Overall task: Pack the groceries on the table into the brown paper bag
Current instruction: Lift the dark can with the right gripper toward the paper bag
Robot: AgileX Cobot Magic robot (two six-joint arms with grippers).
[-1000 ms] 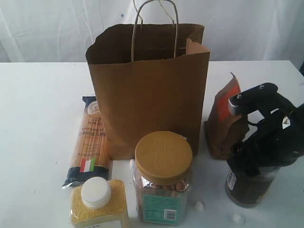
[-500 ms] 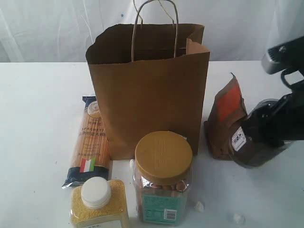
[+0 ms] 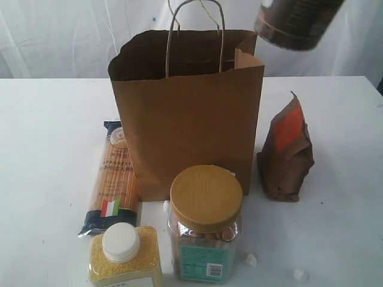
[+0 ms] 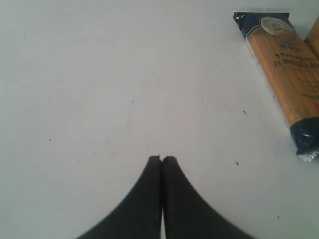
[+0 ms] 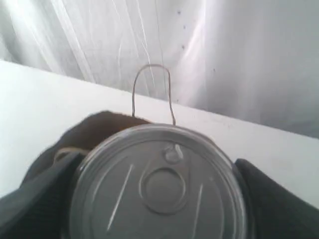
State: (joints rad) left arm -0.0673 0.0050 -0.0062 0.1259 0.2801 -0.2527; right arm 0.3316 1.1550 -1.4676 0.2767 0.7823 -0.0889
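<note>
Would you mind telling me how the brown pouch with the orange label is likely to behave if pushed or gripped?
The brown pouch stands tall on a narrow base, so a high push would probably tip it. Its creased sides suggest it is soft and may buckle when squeezed.

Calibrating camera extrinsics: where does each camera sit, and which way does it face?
Exterior: in front of the table, facing the brown paper bag; no arm shows, only the dark tin can aloft.
Left wrist: above the table, looking down; shut left end effector shows, spaghetti packet nearby.
Right wrist: looks over the can, clamped in the right end effector, toward the bag.
Shared: exterior and right wrist both see can and bag.
</note>
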